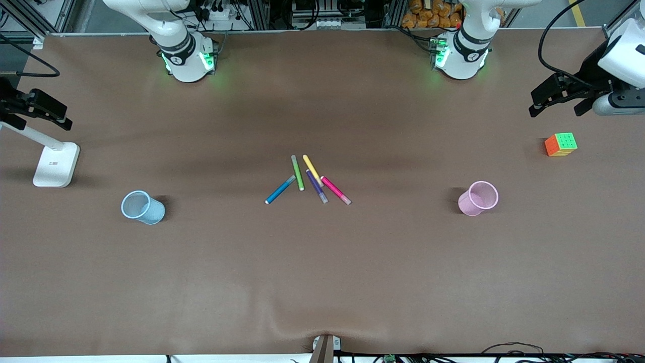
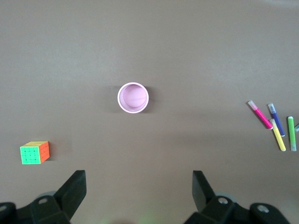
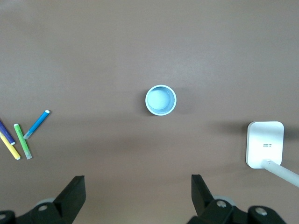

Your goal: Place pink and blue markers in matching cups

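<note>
The blue marker (image 1: pixel 280 190) and the pink marker (image 1: pixel 335 190) lie flat in a cluster of pens at the table's middle. The light blue cup (image 1: pixel 143 207) stands upright toward the right arm's end, and the pale pink cup (image 1: pixel 478 198) toward the left arm's end. My left gripper (image 1: pixel 557 107) is open and empty, up high over the left arm's end of the table; its wrist view shows its fingers wide apart (image 2: pixel 139 186), the pink cup (image 2: pixel 133 97) and the pink marker (image 2: pixel 259 114). My right gripper (image 1: pixel 35 118) is open and empty (image 3: pixel 138 189), high over the right arm's end; its wrist view shows the blue cup (image 3: pixel 160 99) and the blue marker (image 3: pixel 37 123).
Green (image 1: pixel 298 173), yellow (image 1: pixel 312 169) and dark purple (image 1: pixel 317 186) pens lie between the two markers. A colourful puzzle cube (image 1: pixel 561 144) sits at the left arm's end. A white stand base (image 1: pixel 56 164) with a rod sits at the right arm's end.
</note>
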{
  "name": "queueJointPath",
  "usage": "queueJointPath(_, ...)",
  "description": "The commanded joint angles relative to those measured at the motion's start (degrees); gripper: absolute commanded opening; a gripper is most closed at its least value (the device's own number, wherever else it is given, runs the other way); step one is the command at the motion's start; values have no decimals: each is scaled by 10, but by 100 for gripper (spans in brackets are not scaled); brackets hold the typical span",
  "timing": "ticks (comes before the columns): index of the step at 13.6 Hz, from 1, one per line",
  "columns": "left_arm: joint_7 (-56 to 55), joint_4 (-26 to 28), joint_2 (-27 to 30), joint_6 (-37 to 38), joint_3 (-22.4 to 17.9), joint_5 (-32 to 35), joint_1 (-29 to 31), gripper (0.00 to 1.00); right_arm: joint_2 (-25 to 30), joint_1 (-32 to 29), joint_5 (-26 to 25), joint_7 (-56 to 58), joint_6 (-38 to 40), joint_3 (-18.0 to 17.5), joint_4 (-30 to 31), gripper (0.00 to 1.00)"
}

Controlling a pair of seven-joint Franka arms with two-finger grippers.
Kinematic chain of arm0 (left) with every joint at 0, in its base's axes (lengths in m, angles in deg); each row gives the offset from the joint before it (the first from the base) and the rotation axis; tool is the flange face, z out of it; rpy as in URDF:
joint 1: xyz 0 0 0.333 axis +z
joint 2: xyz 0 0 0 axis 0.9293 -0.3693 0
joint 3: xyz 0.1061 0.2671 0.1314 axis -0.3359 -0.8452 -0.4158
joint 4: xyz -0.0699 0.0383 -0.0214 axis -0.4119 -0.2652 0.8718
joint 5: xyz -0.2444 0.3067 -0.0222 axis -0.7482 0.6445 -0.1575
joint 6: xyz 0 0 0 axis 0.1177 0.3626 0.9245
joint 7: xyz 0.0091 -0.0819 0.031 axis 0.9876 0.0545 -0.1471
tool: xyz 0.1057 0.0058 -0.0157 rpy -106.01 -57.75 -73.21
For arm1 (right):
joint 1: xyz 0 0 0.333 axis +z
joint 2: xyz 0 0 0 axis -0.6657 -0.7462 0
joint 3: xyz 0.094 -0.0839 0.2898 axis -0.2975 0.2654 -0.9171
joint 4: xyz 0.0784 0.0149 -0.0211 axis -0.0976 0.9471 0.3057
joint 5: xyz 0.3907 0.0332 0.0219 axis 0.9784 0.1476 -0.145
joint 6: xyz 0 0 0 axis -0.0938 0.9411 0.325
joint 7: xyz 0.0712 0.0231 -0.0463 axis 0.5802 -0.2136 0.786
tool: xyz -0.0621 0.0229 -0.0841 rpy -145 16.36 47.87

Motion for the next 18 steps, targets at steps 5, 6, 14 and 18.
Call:
queueJointPath(5,16,1,4,8,4,23,6,100,-8,-6,12,5,5,0,-15,100)
queueJointPath(6,16,2,4,9,3,23,6,100,-9,-6,13,5,5,0,-15,100)
queueJointPath(14,11,4,-18,15,4,22,4,100,-9,-8,14,4,8,2,-14,100)
queueJointPath(18,-10,3,-47,6,5,-6,2,100,-9,-8,14,4,7,2,-14,100)
